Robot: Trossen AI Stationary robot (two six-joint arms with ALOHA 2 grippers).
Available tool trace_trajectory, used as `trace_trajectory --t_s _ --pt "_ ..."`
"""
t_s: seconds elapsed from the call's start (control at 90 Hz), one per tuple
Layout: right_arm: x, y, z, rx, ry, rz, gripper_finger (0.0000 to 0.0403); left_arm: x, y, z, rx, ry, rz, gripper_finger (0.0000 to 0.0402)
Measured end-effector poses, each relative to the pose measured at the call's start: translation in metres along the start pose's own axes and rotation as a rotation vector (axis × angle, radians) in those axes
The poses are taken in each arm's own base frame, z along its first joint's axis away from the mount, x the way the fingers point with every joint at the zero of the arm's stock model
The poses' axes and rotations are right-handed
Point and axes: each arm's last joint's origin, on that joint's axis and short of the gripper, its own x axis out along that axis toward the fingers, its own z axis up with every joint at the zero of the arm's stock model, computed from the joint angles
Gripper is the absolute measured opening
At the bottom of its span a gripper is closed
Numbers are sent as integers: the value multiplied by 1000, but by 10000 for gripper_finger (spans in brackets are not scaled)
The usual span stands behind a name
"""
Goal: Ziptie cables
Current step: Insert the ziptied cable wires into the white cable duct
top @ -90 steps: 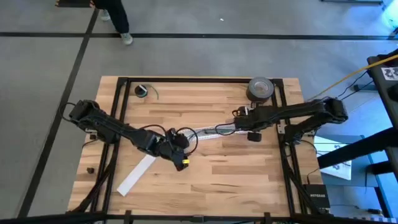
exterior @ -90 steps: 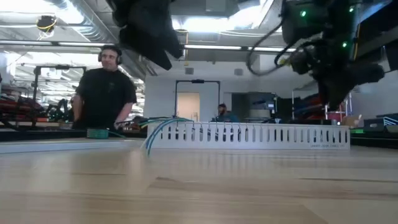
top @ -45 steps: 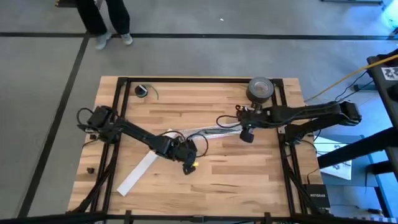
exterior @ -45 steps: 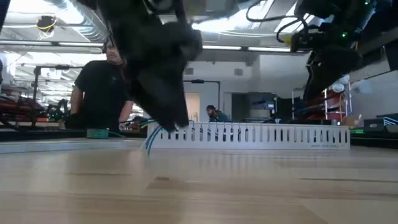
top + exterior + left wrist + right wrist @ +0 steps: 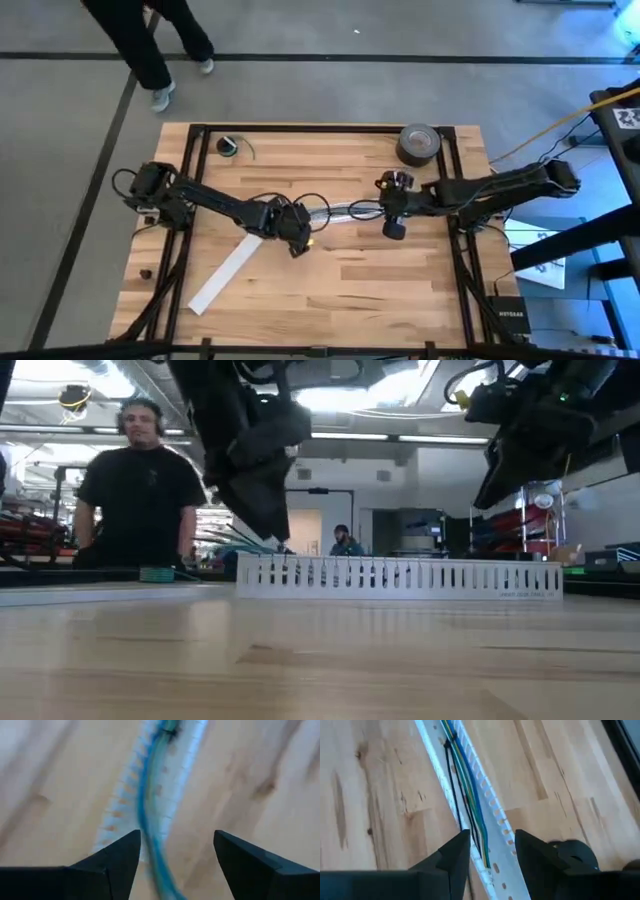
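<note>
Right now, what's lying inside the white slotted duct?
The cables, blue, green and yellow wires, run along the white slotted duct, with the ziptie around them. Both grippers hover open above; their fingers hide the nearest stretch.

A white slotted strip (image 5: 400,577) lies across the table (image 5: 320,660); a person (image 5: 135,490) stands behind.

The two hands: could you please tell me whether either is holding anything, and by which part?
Neither. The left hand and right hand are both open above the cables in the slotted duct, gripping nothing.
</note>
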Motion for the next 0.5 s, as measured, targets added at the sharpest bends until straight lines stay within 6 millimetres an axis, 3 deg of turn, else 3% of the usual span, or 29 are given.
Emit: trace_trajectory --t_s 0.278,0.5 --pt "0 0 0 14 1 0 142 8 19 -5 44 99 81 237" --pt "0 0 0 15 1 -1 142 -14 15 7 15 34 12 237"
